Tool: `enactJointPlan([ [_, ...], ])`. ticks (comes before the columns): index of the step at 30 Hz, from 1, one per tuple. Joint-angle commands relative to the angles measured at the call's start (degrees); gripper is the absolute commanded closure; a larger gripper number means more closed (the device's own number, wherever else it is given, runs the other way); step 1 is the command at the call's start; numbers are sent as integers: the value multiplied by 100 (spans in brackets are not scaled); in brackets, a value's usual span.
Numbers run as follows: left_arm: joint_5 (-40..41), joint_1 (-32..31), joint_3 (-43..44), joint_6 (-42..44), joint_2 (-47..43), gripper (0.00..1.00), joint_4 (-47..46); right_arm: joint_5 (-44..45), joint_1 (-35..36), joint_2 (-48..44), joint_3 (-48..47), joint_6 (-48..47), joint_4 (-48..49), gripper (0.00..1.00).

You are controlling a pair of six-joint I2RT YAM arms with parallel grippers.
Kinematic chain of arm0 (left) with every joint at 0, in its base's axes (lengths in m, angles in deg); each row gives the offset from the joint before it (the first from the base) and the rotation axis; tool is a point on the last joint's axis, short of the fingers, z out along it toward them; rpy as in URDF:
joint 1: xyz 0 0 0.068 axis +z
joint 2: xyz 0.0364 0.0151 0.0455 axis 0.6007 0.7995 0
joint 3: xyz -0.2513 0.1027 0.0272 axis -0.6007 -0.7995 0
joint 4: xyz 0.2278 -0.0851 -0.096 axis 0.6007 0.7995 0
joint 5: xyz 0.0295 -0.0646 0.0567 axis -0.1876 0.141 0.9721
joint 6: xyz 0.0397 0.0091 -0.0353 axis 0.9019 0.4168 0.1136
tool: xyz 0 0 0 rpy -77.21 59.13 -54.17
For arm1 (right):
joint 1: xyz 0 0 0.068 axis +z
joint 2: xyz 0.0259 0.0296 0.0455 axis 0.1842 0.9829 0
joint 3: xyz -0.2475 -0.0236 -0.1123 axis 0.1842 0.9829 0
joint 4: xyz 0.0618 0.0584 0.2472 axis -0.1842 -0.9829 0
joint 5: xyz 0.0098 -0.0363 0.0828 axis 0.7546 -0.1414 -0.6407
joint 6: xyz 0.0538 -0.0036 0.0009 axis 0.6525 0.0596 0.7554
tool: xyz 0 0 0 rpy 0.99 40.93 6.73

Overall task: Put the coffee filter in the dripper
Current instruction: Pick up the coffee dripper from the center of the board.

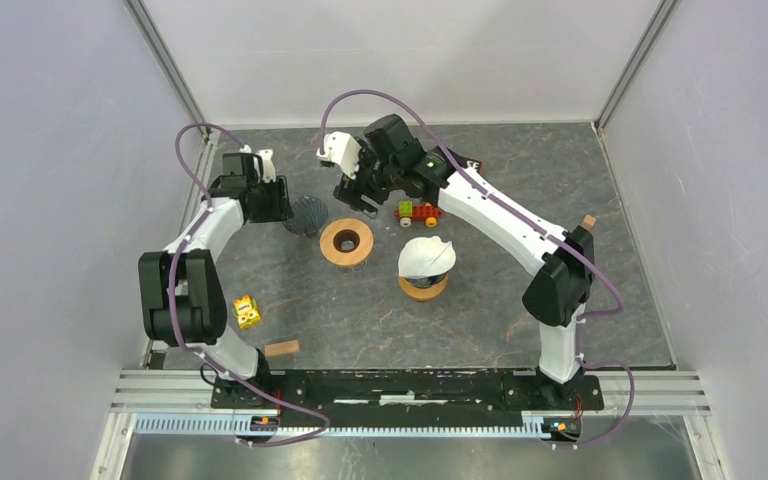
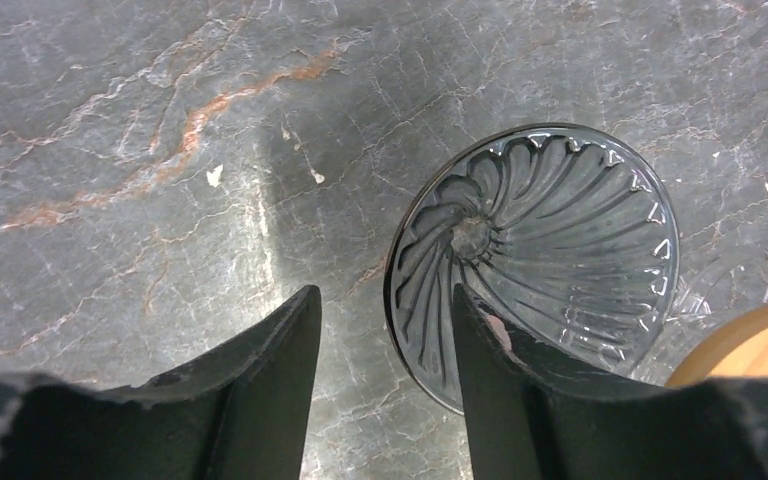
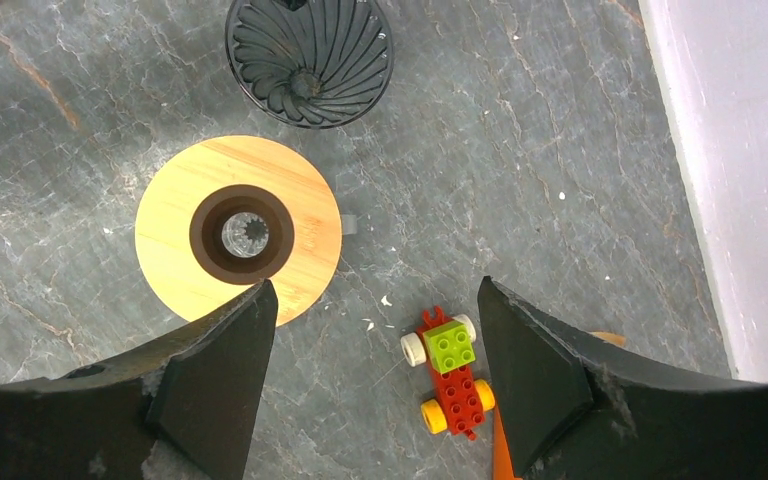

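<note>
The dripper (image 1: 307, 214) is a dark ribbed glass cone on the table left of centre. It also shows in the left wrist view (image 2: 550, 245) and the right wrist view (image 3: 308, 55). The white coffee filter (image 1: 426, 256) sits on a round wooden base (image 1: 423, 289) right of centre, away from both grippers. My left gripper (image 1: 290, 211) (image 2: 380, 305) is open, its jaws on either side of the dripper's near rim, with one finger (image 2: 495, 380) over the inside. My right gripper (image 1: 364, 199) (image 3: 372, 300) is open and empty above the table behind the wooden ring.
A wooden ring stand (image 1: 346, 241) (image 3: 238, 230) lies beside the dripper, its edge in the left wrist view (image 2: 750, 345). A toy brick car (image 1: 417, 212) (image 3: 450, 370) sits under the right gripper. A yellow block (image 1: 247, 312) and a wooden block (image 1: 282, 348) lie front left.
</note>
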Motion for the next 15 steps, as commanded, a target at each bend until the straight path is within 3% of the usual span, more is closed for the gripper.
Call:
enactJointPlan([
  [1,-255,25,310,-280,275,45,1,-89,-27,-302,25,15,133,20],
  [7,-437,25,360,-388,462,60,37,-71,-56,-362,99,-6,136,20],
  [15,-512,27,632,-385,124,97,297,-2,-84,-417,121,-7,142,20],
])
